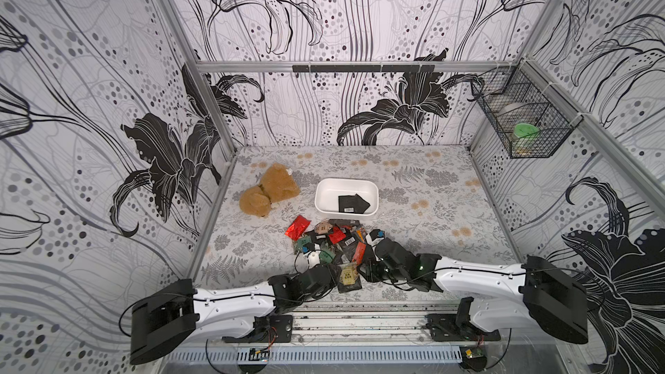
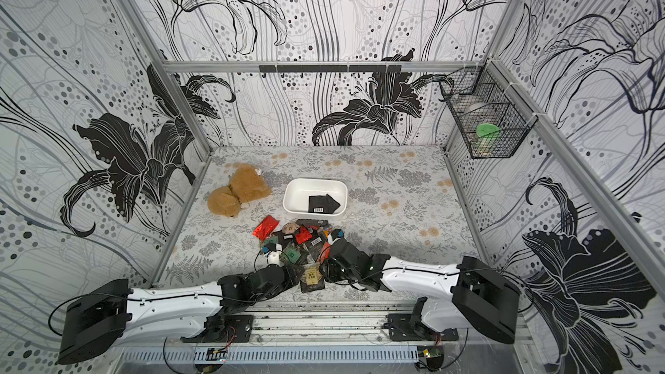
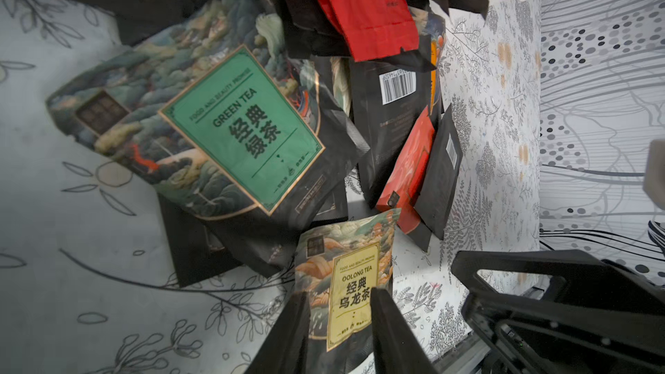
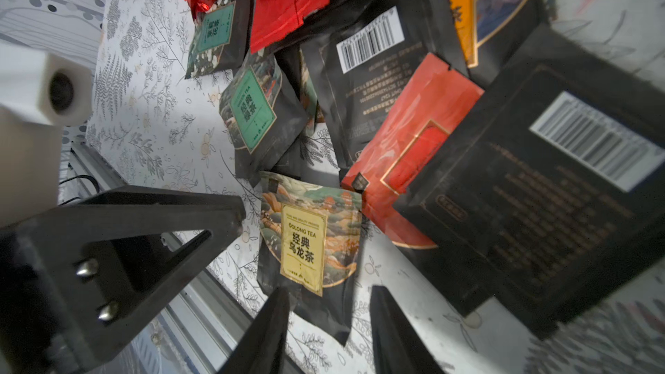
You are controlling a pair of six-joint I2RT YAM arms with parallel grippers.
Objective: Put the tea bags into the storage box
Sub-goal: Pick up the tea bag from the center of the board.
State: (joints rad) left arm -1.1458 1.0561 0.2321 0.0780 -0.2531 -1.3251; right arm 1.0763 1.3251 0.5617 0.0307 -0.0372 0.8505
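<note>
The white storage box stands mid-table with two black tea bags in it. A heap of loose tea bags lies in front of it: black, red and green-labelled. Nearest the front lies a yellow-labelled oolong tea bag. My left gripper stands over its lower half, jaws narrowly apart, the label flat between them. My right gripper is open around its bottom corner. Both arms flank this bag in both top views.
A brown plush toy lies left of the box. A black wire basket hangs on the right wall. A metal rail runs along the front edge. The right gripper's finger is close beside my left one.
</note>
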